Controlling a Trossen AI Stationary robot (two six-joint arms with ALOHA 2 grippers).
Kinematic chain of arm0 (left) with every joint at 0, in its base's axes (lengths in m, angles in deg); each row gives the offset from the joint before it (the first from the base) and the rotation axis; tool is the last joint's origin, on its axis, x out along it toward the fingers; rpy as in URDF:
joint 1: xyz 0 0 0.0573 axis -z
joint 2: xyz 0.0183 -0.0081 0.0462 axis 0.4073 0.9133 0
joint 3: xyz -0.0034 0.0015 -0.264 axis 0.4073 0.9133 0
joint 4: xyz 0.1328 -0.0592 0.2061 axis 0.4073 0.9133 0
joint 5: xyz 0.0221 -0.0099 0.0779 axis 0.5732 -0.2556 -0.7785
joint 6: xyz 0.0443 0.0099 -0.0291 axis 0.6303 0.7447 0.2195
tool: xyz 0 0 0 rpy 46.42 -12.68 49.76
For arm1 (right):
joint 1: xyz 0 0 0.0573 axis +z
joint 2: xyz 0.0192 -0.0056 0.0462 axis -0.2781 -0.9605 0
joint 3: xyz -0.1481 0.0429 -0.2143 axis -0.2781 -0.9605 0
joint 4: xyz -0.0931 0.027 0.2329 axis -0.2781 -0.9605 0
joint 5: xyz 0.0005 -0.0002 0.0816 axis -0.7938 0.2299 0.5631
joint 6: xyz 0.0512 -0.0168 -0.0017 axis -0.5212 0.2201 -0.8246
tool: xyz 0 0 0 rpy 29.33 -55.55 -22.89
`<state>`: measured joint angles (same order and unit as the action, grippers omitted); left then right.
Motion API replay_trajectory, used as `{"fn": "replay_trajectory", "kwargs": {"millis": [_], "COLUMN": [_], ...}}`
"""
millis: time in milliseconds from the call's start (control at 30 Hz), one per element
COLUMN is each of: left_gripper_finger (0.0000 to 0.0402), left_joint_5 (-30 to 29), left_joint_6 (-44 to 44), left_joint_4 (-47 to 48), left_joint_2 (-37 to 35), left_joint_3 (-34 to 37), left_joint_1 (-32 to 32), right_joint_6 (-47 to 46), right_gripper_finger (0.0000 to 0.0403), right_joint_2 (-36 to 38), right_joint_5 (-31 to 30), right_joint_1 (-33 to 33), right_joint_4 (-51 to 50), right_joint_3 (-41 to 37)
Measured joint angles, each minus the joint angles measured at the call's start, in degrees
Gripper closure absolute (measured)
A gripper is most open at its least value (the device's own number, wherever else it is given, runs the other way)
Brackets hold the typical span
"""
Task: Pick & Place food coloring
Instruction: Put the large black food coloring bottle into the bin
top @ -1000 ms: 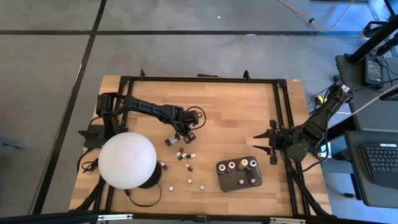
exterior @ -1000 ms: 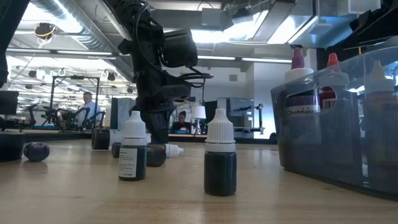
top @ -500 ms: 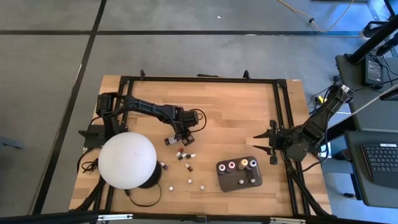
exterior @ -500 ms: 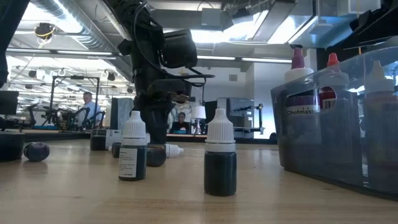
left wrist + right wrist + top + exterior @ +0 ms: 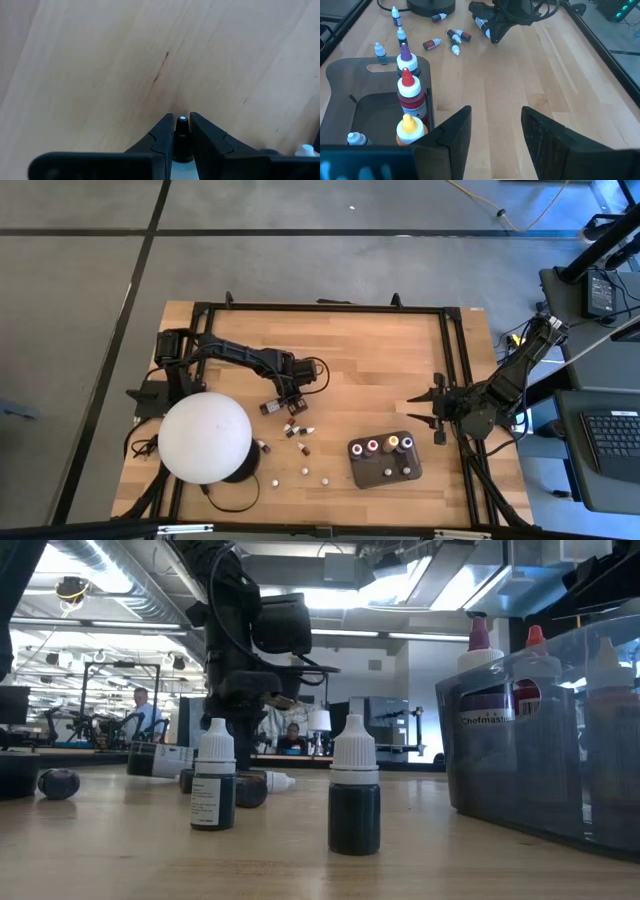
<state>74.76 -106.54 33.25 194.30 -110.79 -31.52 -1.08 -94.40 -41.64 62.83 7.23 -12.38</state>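
Observation:
My left gripper (image 5: 284, 397) points steeply down near the table's middle, shut on one small food coloring bottle (image 5: 268, 408), whose body (image 5: 160, 759) sticks out sideways, about level. Several other little bottles (image 5: 298, 429) lie or stand loose on the wood near it. Three of them stand upright (image 5: 215, 775) toward the near edge. More bottles stand in the dark grey tray (image 5: 385, 461). My right gripper (image 5: 418, 404) waits open at the table's right side, nothing between its fingers (image 5: 455, 135). My left gripper pinches the bottle's dark top (image 5: 182, 131) between its two fingers, its white tip showing at their free ends. The fingers come from above, pointing steeply down. The body sticks out toward the table's left and near side, about level, low over the wood. Whether it touches the wood, I cannot tell.
A big white dome (image 5: 205, 438) on a dark base stands at the near left, close to the loose bottles. A black frame (image 5: 455, 360) runs round the table. Bare wood lies between the left gripper and the tray and toward the far edge.
My left gripper has tipped and rolled a little where it is. The bottle in it has shifted slightly toward the table's left and still lies about level.

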Motion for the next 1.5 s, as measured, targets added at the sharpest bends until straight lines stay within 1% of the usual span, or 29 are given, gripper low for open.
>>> {"fn": "replay_trajectory", "kwargs": {"millis": [133,267,533,667,1033,1200,1300,1500], "left_gripper_finger": [0.0354,0.0367,0.0368,0.0368,0.0369,0.0370,0.0382,0.0386], "left_joint_5": [-0.22,-0.35,-0.46,-0.55,-0.52,-0.55,-0.52,-0.61], "left_joint_6": [0.51,1.82,2.62,2.88,5.13,7.37,8.78,12.84], "left_joint_4": [-0.02,-0.47,-1.44,-4.00,-19.17,-27.93,-33.67,-42.62], "left_joint_2": [0.00,0.00,0.00,-0.30,-2.53,-2.63,-2.64,-2.62], "left_joint_3": [0.00,0.00,0.00,0.00,-0.07,-0.04,-0.04,-0.07], "left_joint_1": [0.00,0.00,-0.11,-0.13,-0.54,-0.55,-0.55,-0.28], "right_joint_6": [0.06,1.30,1.34,1.36,1.36,1.26,1.18,1.16], "right_gripper_finger": [0.0228,0.0228,0.0228,0.0228,0.0228,0.0228,0.0228,0.0228], "right_joint_2": [0.00,0.00,0.01,0.00,0.01,0.04,0.02,0.02], "right_joint_5": [0.00,0.00,-0.01,-0.02,-0.04,-0.07,-0.07,0.00], "right_joint_1": [-0.01,0.00,0.00,0.00,0.00,0.00,0.00,0.00], "right_joint_4": [0.00,0.00,0.00,0.00,-0.48,-0.73,-0.87,-0.90], "right_joint_3": [0.00,0.00,0.00,0.00,0.02,0.02,0.02,0.02]}}
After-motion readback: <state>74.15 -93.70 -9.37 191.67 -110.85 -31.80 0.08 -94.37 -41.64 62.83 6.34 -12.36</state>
